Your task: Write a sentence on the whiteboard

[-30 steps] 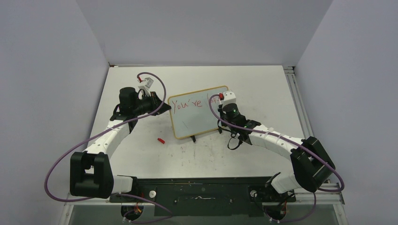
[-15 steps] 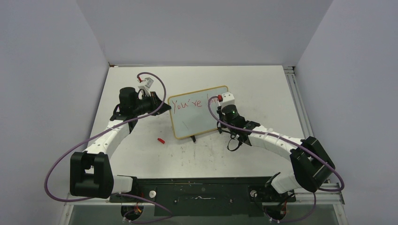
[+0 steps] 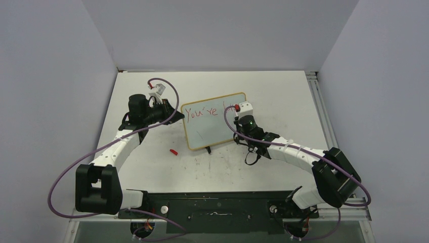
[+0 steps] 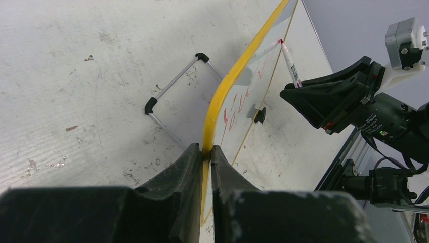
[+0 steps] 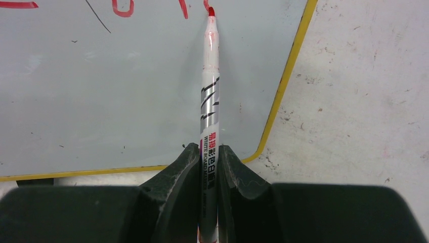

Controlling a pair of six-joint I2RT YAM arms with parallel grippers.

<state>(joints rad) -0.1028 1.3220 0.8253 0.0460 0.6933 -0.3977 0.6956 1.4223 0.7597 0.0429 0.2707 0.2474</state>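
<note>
White tabletop [image 3: 283, 91], walled in grey, is carrying one whiteboard [image 3: 212, 129], which is standing propped at its middle, between the two arms.

- left gripper [image 4: 204, 148]: is pinching the board's yellow frame at its left edge, jaws closed on it, apparently steadying it against pen pressure.
- right gripper [image 5: 208, 149]: is clamping a marker [image 5: 210, 91], red tip touching the board's upper right.
- sentence [image 3: 201, 112]: is running along the top, unfinished, with "You're" plus a few further strokes.
- red cap [image 3: 173, 151]: is lying on the table, near-left of the board.
</note>
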